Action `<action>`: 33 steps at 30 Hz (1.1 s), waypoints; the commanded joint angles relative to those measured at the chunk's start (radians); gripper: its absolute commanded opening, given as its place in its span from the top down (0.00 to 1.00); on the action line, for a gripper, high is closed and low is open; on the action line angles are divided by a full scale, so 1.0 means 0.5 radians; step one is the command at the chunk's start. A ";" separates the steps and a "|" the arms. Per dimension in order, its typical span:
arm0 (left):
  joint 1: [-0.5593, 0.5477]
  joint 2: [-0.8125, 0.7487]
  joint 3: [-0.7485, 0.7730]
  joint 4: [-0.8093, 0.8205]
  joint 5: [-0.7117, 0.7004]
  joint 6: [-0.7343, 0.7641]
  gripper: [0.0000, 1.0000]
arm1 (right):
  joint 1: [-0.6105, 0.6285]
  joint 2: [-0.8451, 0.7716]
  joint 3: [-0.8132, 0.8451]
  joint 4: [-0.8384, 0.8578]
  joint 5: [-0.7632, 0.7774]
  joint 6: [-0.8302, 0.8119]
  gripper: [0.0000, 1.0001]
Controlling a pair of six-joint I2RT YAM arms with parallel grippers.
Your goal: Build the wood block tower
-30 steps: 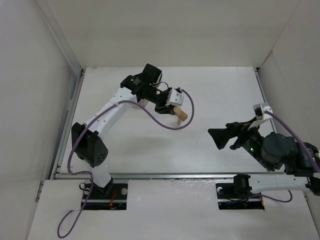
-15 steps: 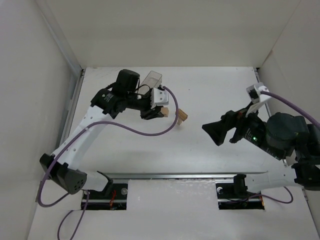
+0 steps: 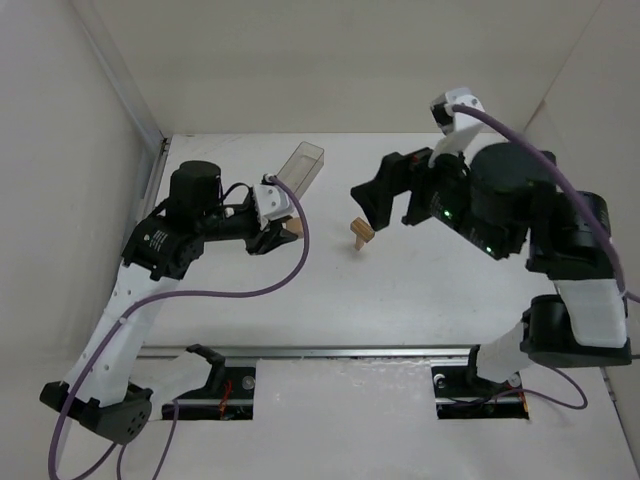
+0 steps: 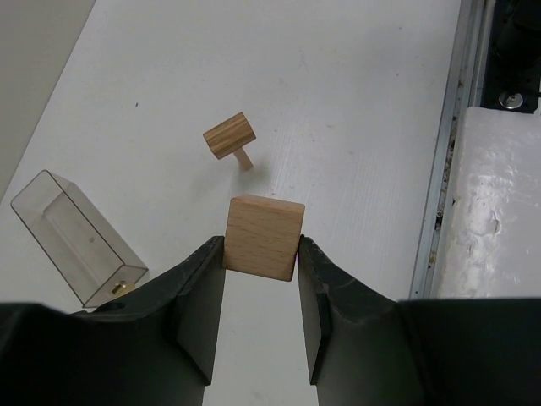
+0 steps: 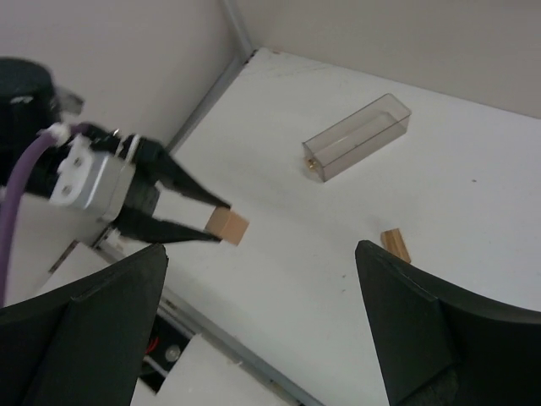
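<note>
Your left hand has pulled back left, clamped on a block, while the right hand, jaws wide, has swung in above the tower, mid-tabletop, near-right of the box. That block isn't stacked yet.

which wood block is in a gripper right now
The squarish block pinched in the left gripper; the other block stands apart, ungripped.
</note>
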 commanded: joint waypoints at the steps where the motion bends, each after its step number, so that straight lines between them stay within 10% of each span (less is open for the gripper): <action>1: 0.042 -0.128 -0.097 0.065 0.059 -0.105 0.90 | -0.268 0.192 0.219 -0.050 -0.233 -0.171 0.02; 7: 0.060 -0.260 -0.202 0.065 0.038 -0.123 0.90 | -0.976 0.468 0.305 -0.004 -0.972 -0.110 0.02; 17: 0.060 -0.383 -0.358 0.187 0.037 -0.169 0.90 | -1.440 0.551 -0.014 0.098 -0.939 0.059 0.02; 33: 0.060 -0.404 -0.515 0.332 -0.143 -0.262 0.90 | -1.254 0.530 -1.063 0.177 -0.702 0.804 0.00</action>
